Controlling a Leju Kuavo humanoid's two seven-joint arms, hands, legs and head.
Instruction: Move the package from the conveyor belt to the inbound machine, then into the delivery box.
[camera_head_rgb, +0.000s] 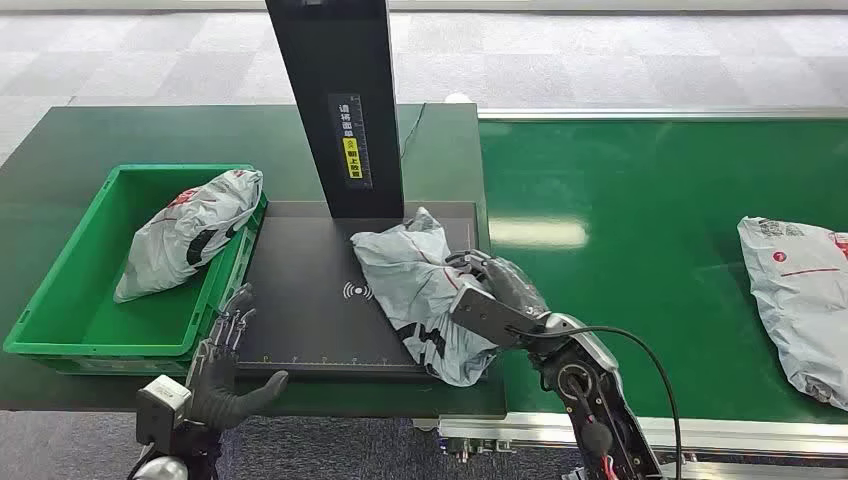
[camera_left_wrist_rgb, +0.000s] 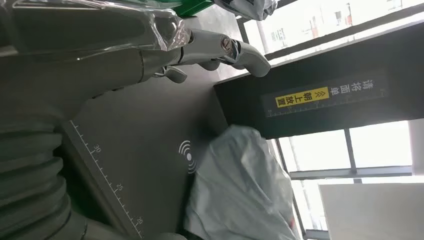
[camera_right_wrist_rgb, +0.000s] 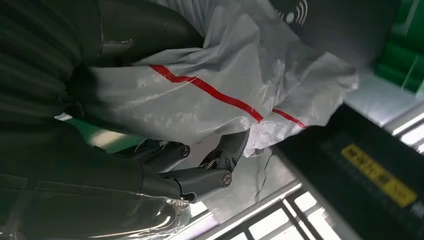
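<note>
Head view. The right robot hand (camera_head_rgb: 497, 290) grips a grey package (camera_head_rgb: 420, 290), fingers curled over its right edge; the package lies on the black scanner plate (camera_head_rgb: 300, 320) of the inbound machine, beside the wireless mark (camera_head_rgb: 357, 291) and in front of the black post (camera_head_rgb: 340, 100). The left robot hand (camera_head_rgb: 225, 365) hovers at the plate's front left corner, fingers spread and holding nothing, near the green box (camera_head_rgb: 70, 300). A second package (camera_head_rgb: 190, 235) lies inside the box. A third package (camera_head_rgb: 800, 300) rests on the green belt (camera_head_rgb: 620, 240) at far right, well apart from the machine. Plate and box stand on the green desk (camera_head_rgb: 120, 135).

Left wrist view. The left robot hand (camera_left_wrist_rgb: 150, 50) has its fingers (camera_left_wrist_rgb: 235, 50) extended and apart above the plate (camera_left_wrist_rgb: 140, 130), touching nothing. The package (camera_left_wrist_rgb: 240, 185) lies beside the wireless mark (camera_left_wrist_rgb: 187, 156), below the post's yellow label (camera_left_wrist_rgb: 302, 96).

Right wrist view. The right robot hand (camera_right_wrist_rgb: 150, 175) clasps the package (camera_right_wrist_rgb: 215, 95), which bears a red stripe (camera_right_wrist_rgb: 220, 96); its fingertips (camera_right_wrist_rgb: 232, 147) press into the wrapping.
</note>
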